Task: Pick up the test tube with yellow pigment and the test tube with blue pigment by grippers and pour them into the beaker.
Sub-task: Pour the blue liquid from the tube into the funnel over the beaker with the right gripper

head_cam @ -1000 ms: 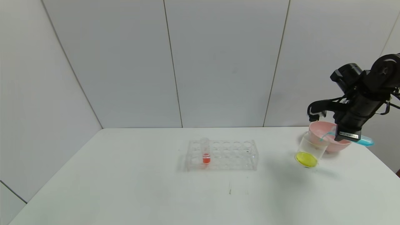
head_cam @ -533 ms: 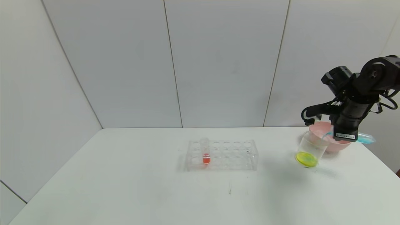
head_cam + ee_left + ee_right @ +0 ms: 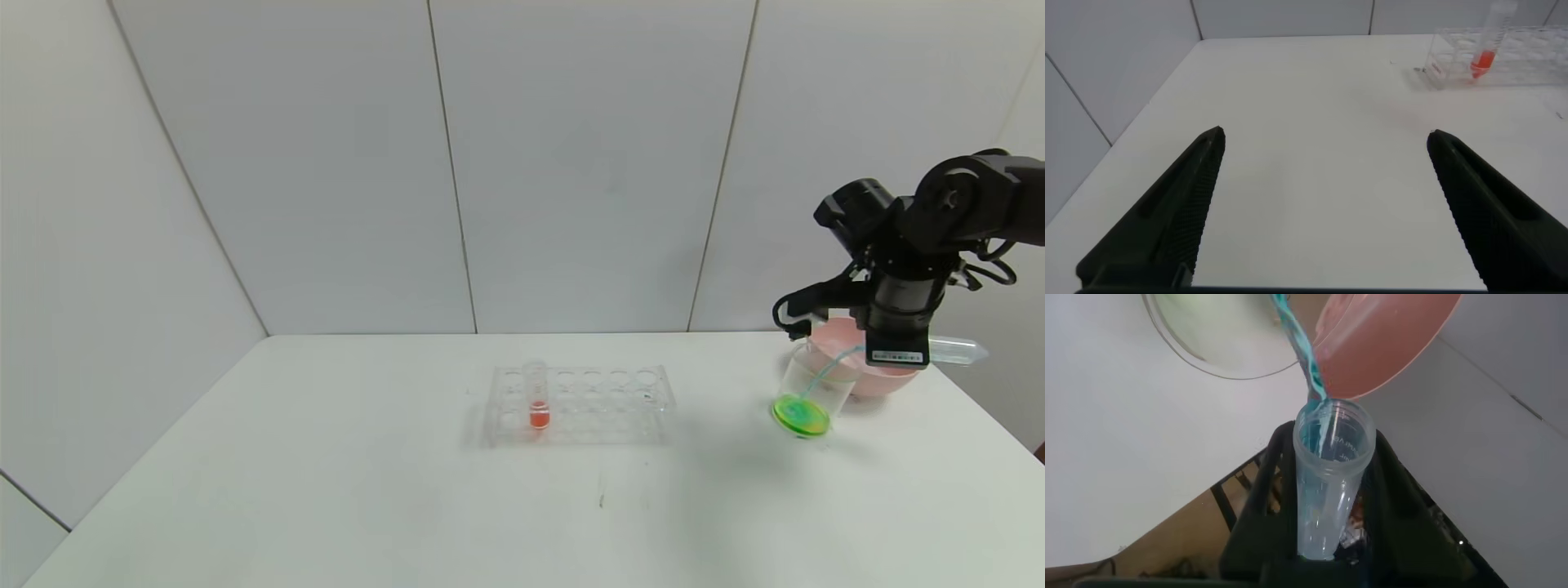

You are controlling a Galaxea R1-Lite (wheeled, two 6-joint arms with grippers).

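My right gripper [image 3: 898, 353] is shut on the test tube with blue pigment [image 3: 955, 352] and holds it tipped on its side above the beaker [image 3: 812, 388]. A thin blue stream runs from the tube's mouth [image 3: 1333, 429] into the beaker [image 3: 1221, 335]. The liquid at the beaker's bottom is green with yellow edges. The tube's pointed end looks nearly clear. The test tube with yellow pigment is out of view. My left gripper [image 3: 1323, 204] is open and empty, well above table height on the left side.
A pink bowl [image 3: 857, 359] stands right behind the beaker, near the table's right edge. A clear tube rack [image 3: 580, 404] at the table's middle holds one tube with red-orange liquid [image 3: 537, 396]. A grey wall stands behind the table.
My right gripper has turned and tipped the tube further. The blue liquid has left the tube's end and streams into the beaker, turning the yellow liquid green.
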